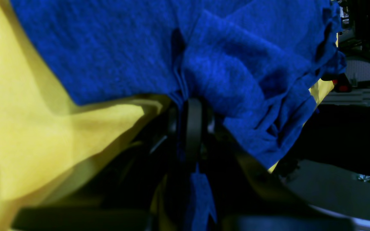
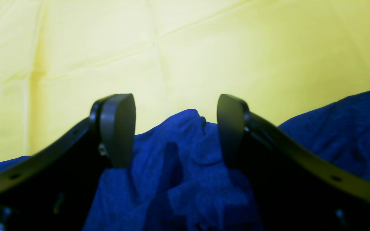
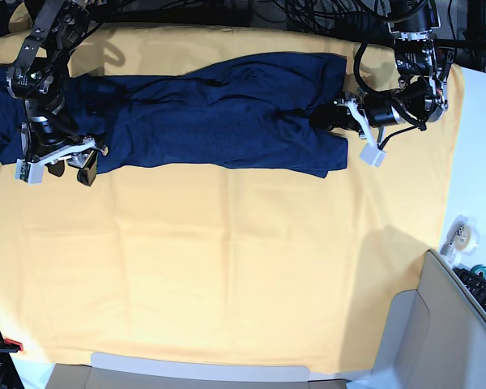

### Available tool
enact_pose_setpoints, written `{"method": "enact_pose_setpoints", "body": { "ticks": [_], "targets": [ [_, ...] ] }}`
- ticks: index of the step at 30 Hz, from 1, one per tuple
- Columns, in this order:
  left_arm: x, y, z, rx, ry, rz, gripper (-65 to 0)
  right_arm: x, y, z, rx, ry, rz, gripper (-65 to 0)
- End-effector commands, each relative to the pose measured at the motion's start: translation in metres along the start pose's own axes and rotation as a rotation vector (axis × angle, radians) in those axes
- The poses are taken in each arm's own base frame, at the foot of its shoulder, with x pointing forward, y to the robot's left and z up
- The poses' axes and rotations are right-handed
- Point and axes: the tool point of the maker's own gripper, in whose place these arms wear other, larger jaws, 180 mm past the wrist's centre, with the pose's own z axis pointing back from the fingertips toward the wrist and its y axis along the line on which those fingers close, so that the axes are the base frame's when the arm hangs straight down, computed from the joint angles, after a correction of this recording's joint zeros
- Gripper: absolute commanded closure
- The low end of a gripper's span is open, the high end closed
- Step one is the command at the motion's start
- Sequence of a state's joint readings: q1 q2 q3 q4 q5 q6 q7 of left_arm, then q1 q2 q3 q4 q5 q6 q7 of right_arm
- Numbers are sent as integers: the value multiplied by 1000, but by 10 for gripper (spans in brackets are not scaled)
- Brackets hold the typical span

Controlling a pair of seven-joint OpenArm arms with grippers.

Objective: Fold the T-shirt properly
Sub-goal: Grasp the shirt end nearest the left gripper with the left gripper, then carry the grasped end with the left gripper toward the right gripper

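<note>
**A:** Where does the T-shirt point(image 3: 219, 113) lie?

**B:** Spread lengthwise along the far part of the yellow-orange cloth point(image 3: 227, 267), already narrowed into a long band. Its ends are rumpled, its middle fairly flat.

**A:** And the grippers, taken from the shirt?

**B:** The left gripper point(image 1: 191, 106) is at one end of the shirt, jaws pressed together on a bunched edge; several thin layers are pinched there in the left wrist view. The right gripper point(image 2: 175, 128) is at the opposite end, jaws spread, a hump of blue fabric lying well below the pads point(image 2: 117, 128).

**A:** So how should this step go?

**B:** I'd judge both ends must be held before lifting. The right should close low on that hump, taking all layers, not only the top one. Then raise both ends evenly; with such thin knit, uneven pulling would likely drag the band askew or tug the cloth beneath it.
</note>
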State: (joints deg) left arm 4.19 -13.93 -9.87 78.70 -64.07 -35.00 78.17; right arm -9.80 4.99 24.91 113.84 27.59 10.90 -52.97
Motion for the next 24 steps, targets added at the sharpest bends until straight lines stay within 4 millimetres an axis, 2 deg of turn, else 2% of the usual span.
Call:
{"method": "enact_pose_setpoints", "body": {
  "ticks": [1,3,8,13,15,18,24],
  "targets": [
    [-6,-2,-2,-4,32,4,0,17,-2,3,-1,-58,6,-392],
    [-3,-4,-2,-6,25,-4,0,21,-11,6,-26,-71,-2,-392],
    [16,-31,-2,-30,-29,-95,0,33,-34,15,-81,-114,-41,-391],
    [23,-70,-11,-72,-4,-245,0,39,-59,28,-131,-153,-94,-391],
    [19,-89,-25,-124,11,-262,0,42,-72,35,-169,-169,-107,-391],
    [29,-117,-42,-191,3,-301,0,44,-96,48,-237,-191,-128,-391],
    [35,-177,-81,-291,35,-427,0,43,-144,85,-388,-227,-164,-391]
  ]
}}
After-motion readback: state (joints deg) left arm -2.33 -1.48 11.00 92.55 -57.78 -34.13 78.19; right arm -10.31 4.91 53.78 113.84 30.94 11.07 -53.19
